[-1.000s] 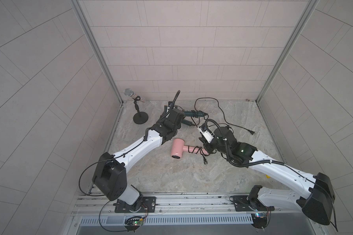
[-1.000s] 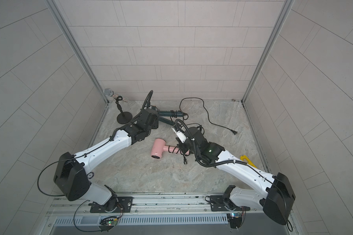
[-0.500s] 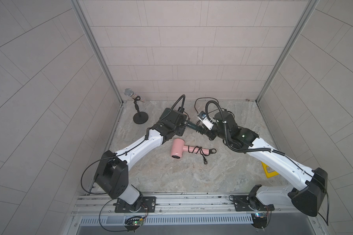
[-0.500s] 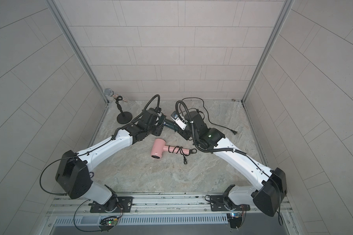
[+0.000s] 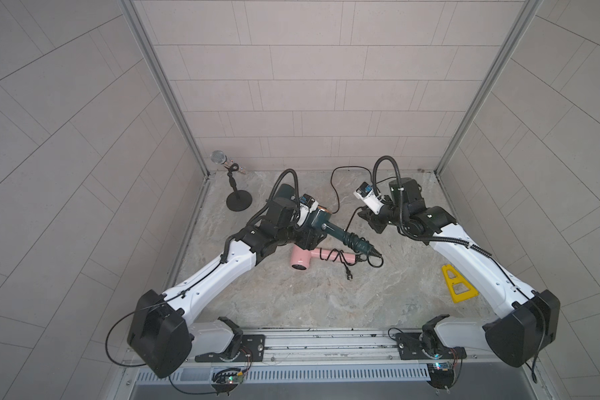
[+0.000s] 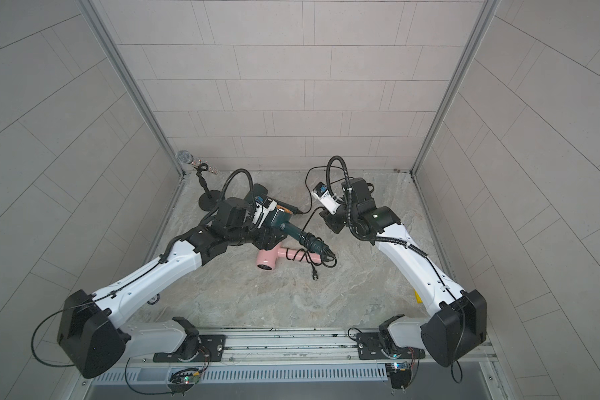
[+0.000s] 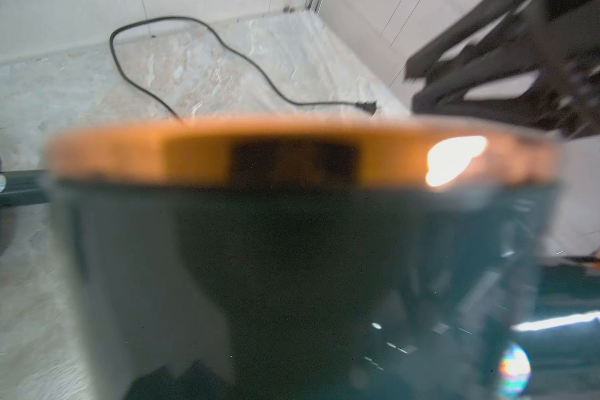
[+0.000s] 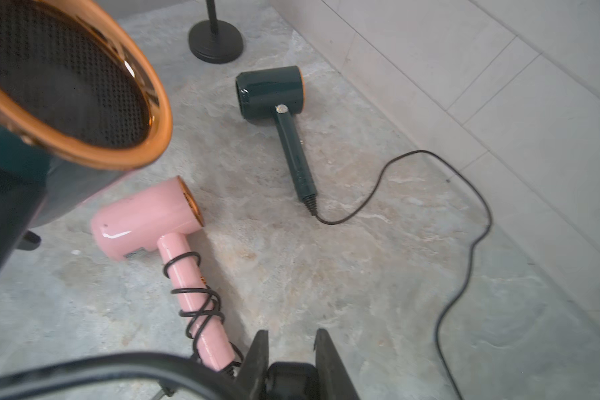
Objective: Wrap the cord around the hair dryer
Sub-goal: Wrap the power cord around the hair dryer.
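In both top views a marbled stone tabletop (image 5: 291, 304) sits boxed in by pale tiled walls (image 5: 309, 86). Left of centre, the left pincer (image 5: 313, 237) is clenched on the barrel of the dark green hair dryer (image 5: 321, 219), held over a pink hair dryer (image 5: 302, 256), and its cord (image 5: 356, 241) coils round the handle and runs on to the right pincer (image 5: 369, 221). The left wrist view is filled by that dryer's blurred barrel and copper rim, with tabletop beyond. In the right wrist view its copper-rimmed grille fills the upper left, and at the bottom edge the right pincer's jaws, nearly together, nip the cord.

Marbled tabletop (image 5: 291, 304): pink dryer (image 5: 300, 258), green dryer (image 8: 269, 91), mic stand (image 5: 238, 201), yellow triangle (image 5: 458, 284).
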`<state>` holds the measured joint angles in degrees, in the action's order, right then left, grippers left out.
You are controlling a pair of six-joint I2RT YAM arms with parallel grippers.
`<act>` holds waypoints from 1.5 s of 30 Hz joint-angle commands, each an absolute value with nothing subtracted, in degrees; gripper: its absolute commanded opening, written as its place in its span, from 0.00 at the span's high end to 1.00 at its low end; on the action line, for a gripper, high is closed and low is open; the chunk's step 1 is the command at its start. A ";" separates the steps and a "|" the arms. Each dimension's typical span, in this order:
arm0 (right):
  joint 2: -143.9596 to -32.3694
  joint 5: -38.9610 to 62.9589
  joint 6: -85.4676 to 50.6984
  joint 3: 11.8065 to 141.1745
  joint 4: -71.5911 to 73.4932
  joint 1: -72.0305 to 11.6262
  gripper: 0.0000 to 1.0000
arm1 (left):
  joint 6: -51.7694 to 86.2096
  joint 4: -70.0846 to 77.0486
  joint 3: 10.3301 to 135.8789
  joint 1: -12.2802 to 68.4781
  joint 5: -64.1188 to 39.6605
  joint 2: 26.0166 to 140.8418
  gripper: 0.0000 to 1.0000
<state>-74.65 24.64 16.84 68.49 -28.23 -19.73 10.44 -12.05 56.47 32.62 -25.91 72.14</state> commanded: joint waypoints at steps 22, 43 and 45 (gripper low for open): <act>-71.81 29.47 -16.25 36.40 38.76 -24.53 1.00 | 54.56 27.50 46.50 31.98 5.04 71.22 1.00; -67.81 -6.65 11.68 47.76 4.58 -45.88 1.00 | 35.56 -4.91 56.69 38.12 28.83 70.04 1.00; -68.00 -4.31 10.00 50.91 -1.69 -45.83 1.00 | 30.50 -6.28 57.66 38.37 30.22 71.15 1.00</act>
